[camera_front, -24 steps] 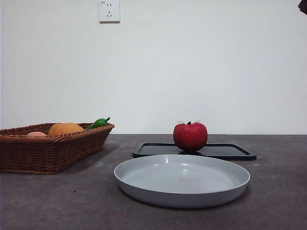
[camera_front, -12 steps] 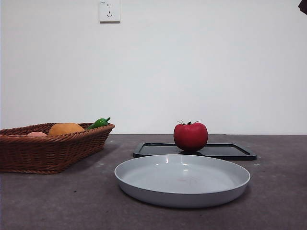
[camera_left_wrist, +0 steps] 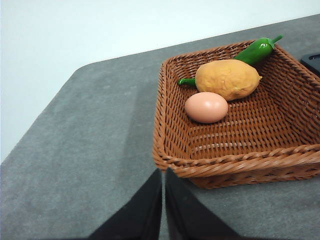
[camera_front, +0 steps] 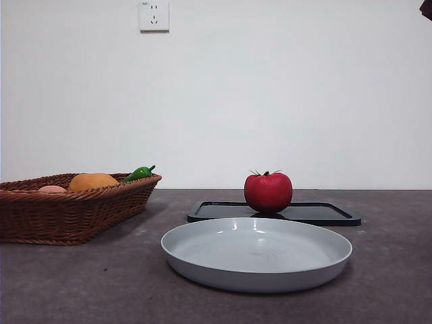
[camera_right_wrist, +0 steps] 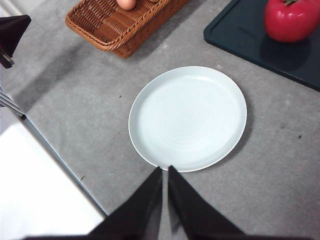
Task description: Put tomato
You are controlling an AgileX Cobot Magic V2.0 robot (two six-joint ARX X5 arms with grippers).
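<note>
The glossy red tomato (camera_front: 268, 192) with a green stem cap stands on the black tray (camera_front: 317, 213) behind the empty grey plate (camera_front: 256, 253). It also shows in the right wrist view (camera_right_wrist: 291, 19), on the tray (camera_right_wrist: 240, 35) beyond the plate (camera_right_wrist: 188, 118). My right gripper (camera_right_wrist: 165, 172) is shut and empty, high above the table, short of the plate. My left gripper (camera_left_wrist: 163, 175) is shut and empty, above the table beside the wicker basket (camera_left_wrist: 175, 150).
The wicker basket (camera_front: 74, 212) at the left holds an orange round fruit (camera_left_wrist: 227, 79), an egg (camera_left_wrist: 206, 107) and a green chili pepper (camera_left_wrist: 258, 50). A black arm tip (camera_front: 426, 8) shows at the top right corner. The table's edge (camera_right_wrist: 55, 152) shows in the right wrist view.
</note>
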